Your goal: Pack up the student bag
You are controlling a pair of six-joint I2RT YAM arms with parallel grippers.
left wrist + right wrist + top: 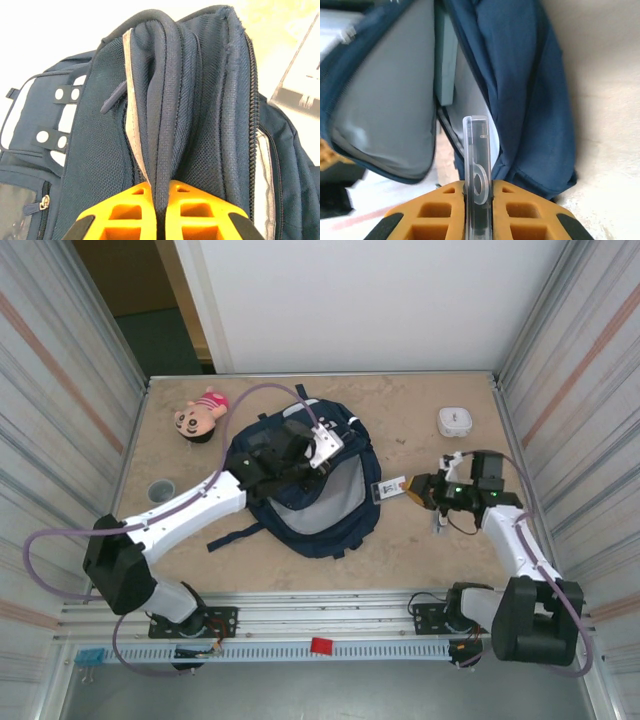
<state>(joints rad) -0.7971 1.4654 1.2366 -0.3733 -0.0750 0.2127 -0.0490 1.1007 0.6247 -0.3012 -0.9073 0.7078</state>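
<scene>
You're working in a robotics lab cell: the beige tabletop point(430, 540) is boxed in by ribbed panel walls point(60, 390) on both sides and a plain white board point(380, 300) at the back. Two robot arms, the left arm point(190, 505) and the right arm point(510, 535), are bolted to a slotted aluminium rail point(320, 600) along the near edge. Lilac cables point(258, 389) loop loose around them.

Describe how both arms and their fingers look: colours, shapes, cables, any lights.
The left arm and right arm have white links, black joints and bases. Lavender cables loop beside each. Fingers are orange with cut-out windows and black outer corners. Green lights glow on the right wrist.
</scene>
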